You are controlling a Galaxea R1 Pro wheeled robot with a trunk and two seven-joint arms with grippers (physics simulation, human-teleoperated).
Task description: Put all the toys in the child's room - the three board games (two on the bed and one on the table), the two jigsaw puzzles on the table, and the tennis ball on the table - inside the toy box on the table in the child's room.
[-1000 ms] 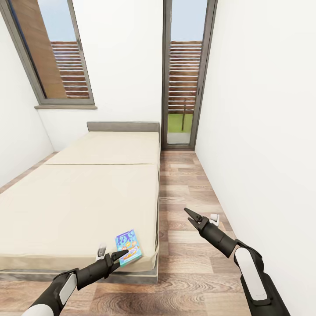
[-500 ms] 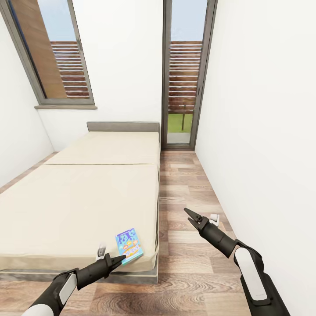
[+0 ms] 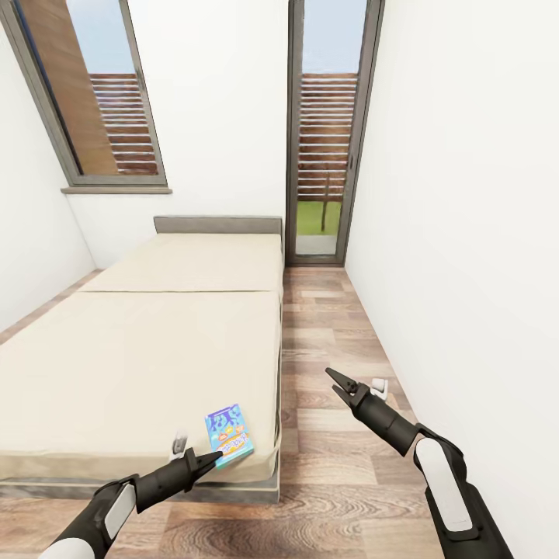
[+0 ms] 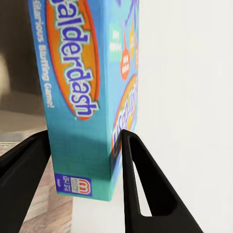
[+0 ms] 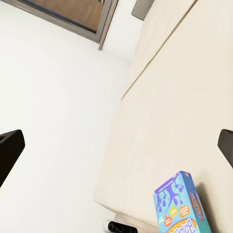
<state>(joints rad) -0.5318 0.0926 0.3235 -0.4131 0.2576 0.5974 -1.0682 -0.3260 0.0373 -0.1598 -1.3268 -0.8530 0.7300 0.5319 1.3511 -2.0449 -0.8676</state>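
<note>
On one cream bed lies one blue board game — left gripper pinching it, right gripper spread.

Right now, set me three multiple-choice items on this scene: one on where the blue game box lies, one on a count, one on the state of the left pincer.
1. Where does the blue board game lie?
A. at the bed's near corner
B. on the wood floor
C. against the headboard

2. How many game boxes show on the mattress in the head view?
A. three
B. one
C. two

3. How does the left pincer stand?
A. shut on nothing, out over the floor
B. wide open, far from the box
C. fingers set on either side of the box's end

Key: 1 A, the box rests by the mattress edge closest to the robot. 2 B, only the blue box is seen there. 3 C, the left wrist view has a black finger on each side of the box.
</note>
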